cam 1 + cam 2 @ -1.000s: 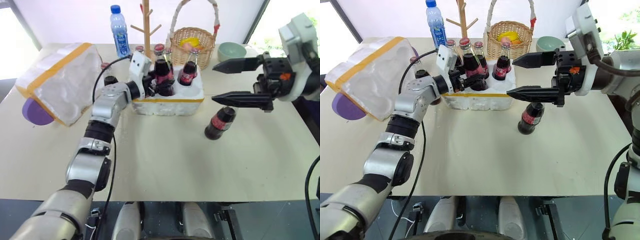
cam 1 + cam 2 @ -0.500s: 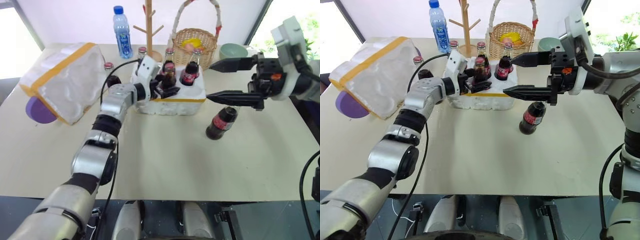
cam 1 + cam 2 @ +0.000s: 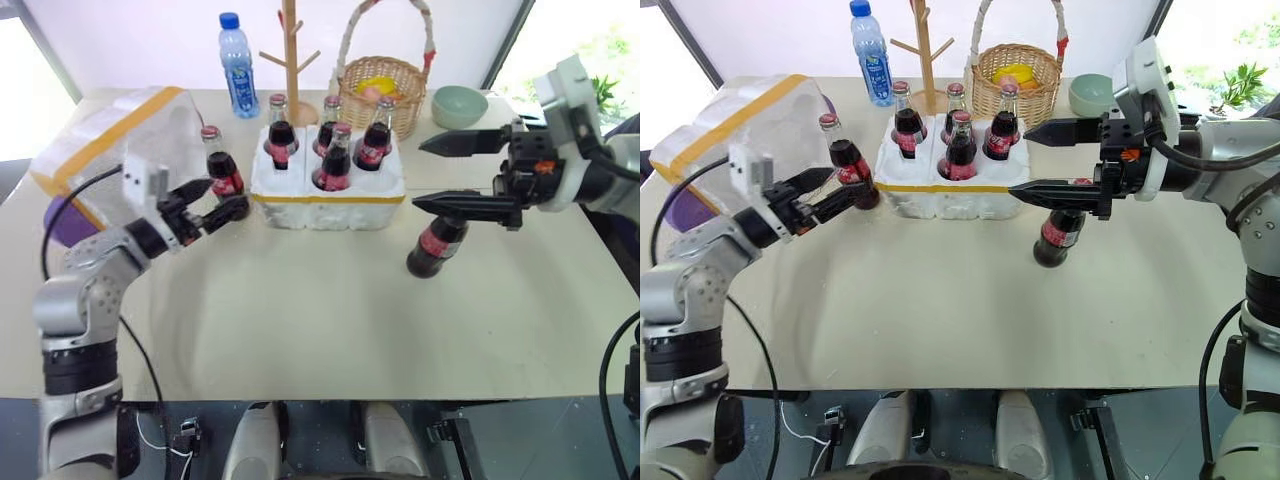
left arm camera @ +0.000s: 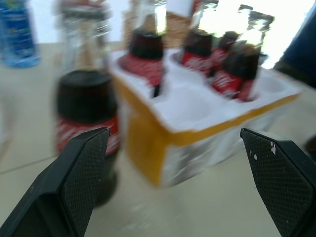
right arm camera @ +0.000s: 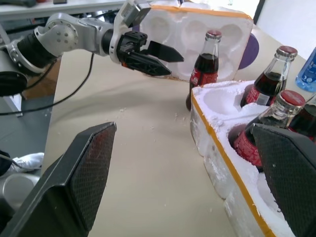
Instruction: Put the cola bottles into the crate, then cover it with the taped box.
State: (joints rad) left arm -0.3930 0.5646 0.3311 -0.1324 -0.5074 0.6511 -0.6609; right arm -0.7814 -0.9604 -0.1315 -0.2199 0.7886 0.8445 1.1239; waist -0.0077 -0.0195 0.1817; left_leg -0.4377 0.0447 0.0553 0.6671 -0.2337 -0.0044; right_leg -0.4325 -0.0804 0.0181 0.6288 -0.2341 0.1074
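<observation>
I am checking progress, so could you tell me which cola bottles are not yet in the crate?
Two: one standing by the crate's left end, before the left claw, and one standing under the right claw.

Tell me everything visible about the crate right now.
The crate is a low white styrofoam block with round wells in two rows and a thin yellow tape band around its side. It sits flat on the beige table, in front of the wicker basket. Four cola bottles stand upright in its wells; at least one front well shows empty. Neither gripper touches it; a fifth bottle stands on the table beside it.
</observation>
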